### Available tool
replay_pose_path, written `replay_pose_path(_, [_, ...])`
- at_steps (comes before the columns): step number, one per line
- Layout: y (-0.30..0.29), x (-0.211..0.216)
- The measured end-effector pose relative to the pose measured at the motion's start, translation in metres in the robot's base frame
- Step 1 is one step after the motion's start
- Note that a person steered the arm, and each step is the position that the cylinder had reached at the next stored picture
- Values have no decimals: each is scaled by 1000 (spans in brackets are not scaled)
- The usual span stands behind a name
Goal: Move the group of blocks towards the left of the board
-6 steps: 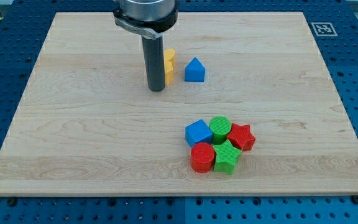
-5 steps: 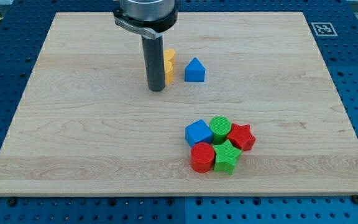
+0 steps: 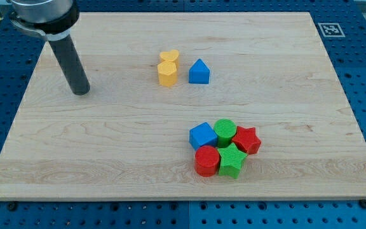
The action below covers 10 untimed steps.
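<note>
With my tip (image 3: 81, 93) set far left on the counter (image 3: 107, 152), a dark rod being fitted as end effector, the five-block group (image 3: 224, 148) at near right could be scattered if pushed off-centre from its right side.

My tip (image 3: 81, 93) far left of block cluster (image 3: 224, 147)

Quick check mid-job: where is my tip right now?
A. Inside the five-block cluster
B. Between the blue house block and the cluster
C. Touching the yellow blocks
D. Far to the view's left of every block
D: my tip rests on bare board, well left of the yellow blocks, touching nothing.
</note>
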<state>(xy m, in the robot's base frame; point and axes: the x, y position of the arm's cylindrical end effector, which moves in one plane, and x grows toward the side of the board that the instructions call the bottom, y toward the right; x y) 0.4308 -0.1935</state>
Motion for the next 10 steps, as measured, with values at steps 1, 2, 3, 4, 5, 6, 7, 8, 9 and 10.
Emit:
replay_pose_path(1, [9,16])
replay_pose_path(2, [59,24])
replay_pose_path(3, [129,24])
replay_pose_path(4, [207,31])
replay_pose_path(5, [297,51])
replay_pose_path(6, [381,76])
replay_pose_path(7, [403,112])
replay_pose_path(8, [387,150])
replay_pose_path(9, [372,165])
replay_pose_path(10, [358,164])
